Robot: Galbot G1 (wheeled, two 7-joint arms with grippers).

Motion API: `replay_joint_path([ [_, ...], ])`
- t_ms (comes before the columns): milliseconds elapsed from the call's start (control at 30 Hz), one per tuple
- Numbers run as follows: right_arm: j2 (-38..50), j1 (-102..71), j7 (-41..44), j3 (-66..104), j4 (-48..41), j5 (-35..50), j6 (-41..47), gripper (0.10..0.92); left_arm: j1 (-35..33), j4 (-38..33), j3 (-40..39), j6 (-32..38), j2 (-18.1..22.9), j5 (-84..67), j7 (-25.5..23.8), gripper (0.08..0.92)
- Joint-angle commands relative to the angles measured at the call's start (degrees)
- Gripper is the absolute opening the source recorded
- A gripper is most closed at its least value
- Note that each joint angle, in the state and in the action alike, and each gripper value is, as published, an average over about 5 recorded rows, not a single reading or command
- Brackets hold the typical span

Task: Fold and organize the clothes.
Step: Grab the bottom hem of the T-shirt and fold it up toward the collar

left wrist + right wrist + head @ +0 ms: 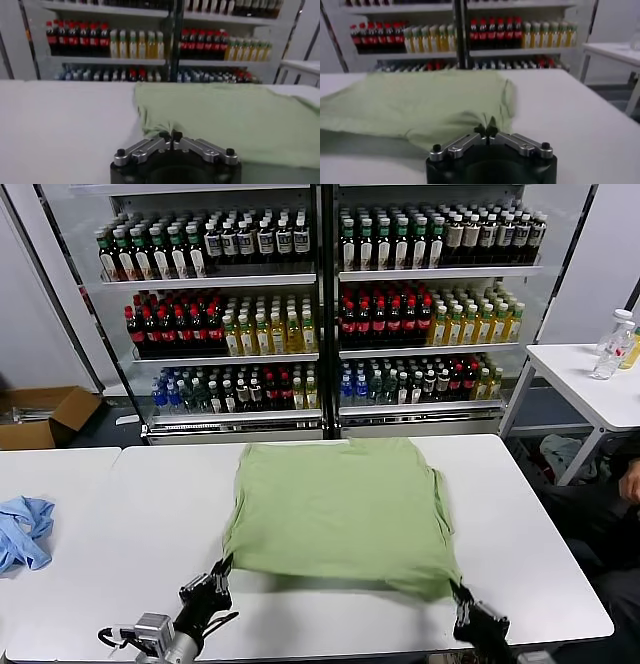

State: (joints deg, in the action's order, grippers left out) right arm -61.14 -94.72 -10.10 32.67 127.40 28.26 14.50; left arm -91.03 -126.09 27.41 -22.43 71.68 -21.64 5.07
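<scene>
A plain sage-green shirt [335, 509] lies spread on the white table [150, 514], its near edge lifted off the surface. My left gripper [222, 569] is shut on the shirt's near left corner; the left wrist view shows the pinched cloth [161, 127] bunched at the closed gripper [170, 136]. My right gripper [457, 592] is shut on the near right corner; in the right wrist view the cloth [420, 107] gathers at the closed gripper [485, 131]. No collar, buttons or print show.
A crumpled blue cloth [22, 529] lies at the table's left. Drink coolers full of bottles [320, 304] stand behind the table. A second white table [590, 384] with bottles is at the right. A cardboard box [40, 416] sits on the floor at left.
</scene>
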Motion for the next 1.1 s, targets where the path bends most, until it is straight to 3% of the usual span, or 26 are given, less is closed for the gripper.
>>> replay_joint_path([
  [33,4.4,16.5,-0.4,-2.1,-7.4,5.2,0.2,0.108,12.1,7.2,-1.3,0.3,0.8,-1.3,-3.4,0.084],
  [333,5.9,30.5,0.4,-13.3,-20.6,2.2,2.1,0.108,27.1,23.1,-7.1,0.4,2.3,4.5,-3.5,0.084],
  [533,5.1,35.7,0.9,-18.7,-25.8,-1.2,2.7,0.108,31.0,30.3,-8.6,0.4,2.9,9.0,-1.9,0.084],
  [700,3.8,36.1,1.5,-20.0,-27.5,-3.1,4.5,0.124,30.8,31.9,-8.5,-0.3,3.4,10.5,-0.1,0.084],
  [900,3.7,31.0,4.0,-18.3,-23.6,-3.6,5.0,0.277,27.8,28.4,-7.7,0.0,3.8,10.3,0.8,0.116],
  [1100,4.3,22.7,4.9,-10.9,-19.3,-4.9,3.7,0.450,22.1,23.8,-5.8,0.2,3.5,10.4,1.6,0.281],
])
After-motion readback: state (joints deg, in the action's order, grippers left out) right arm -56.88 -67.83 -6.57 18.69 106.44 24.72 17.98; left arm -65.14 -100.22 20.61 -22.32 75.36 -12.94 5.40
